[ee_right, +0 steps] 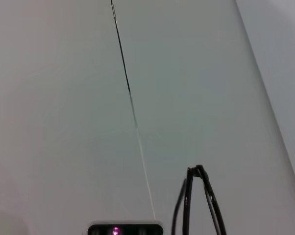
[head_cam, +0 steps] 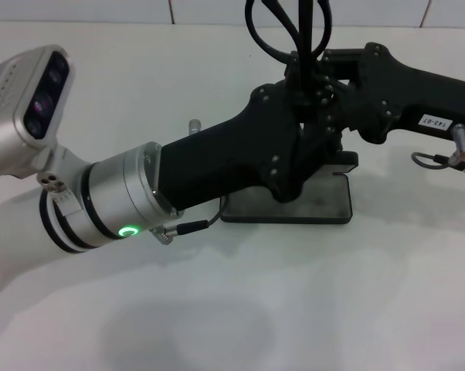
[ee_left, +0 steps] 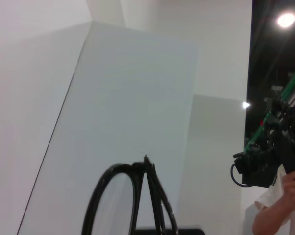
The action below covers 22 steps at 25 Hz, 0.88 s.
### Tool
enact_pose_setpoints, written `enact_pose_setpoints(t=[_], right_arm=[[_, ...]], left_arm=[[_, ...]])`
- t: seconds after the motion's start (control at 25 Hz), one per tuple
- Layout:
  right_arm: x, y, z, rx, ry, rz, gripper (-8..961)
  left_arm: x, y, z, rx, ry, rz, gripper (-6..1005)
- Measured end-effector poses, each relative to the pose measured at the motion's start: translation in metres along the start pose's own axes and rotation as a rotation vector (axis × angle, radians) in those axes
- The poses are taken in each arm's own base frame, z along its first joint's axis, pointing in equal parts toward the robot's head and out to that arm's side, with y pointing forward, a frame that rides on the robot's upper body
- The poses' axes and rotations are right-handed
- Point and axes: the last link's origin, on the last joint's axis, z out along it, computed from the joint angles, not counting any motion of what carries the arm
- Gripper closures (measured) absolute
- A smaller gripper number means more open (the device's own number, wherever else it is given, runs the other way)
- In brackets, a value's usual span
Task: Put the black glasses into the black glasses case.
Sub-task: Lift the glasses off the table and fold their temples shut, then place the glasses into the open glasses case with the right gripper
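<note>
Black glasses held between both tools above black glasses case.

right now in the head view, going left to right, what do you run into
left wrist camera → green status ring on the left arm → left gripper over the black glasses case, with the black glasses sticking up above → right gripper body → its white label → cables at the right edge
</note>
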Motion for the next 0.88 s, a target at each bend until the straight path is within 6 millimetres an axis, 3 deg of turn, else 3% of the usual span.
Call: enact_pose_setpoints(t=[0.6, 0.88], right_arm=[[0.007, 0.002, -0.004, 0.002, 0.032, 0.012, 841], [0.011, 0.004, -0.014, 0.026, 0.04, 0.023, 840]], left_arm=[[0.004, -0.001, -0.002, 0.015, 0.026, -0.003, 962], [0.016, -0.001, -0.014, 0.023, 0.084, 0.016, 962]])
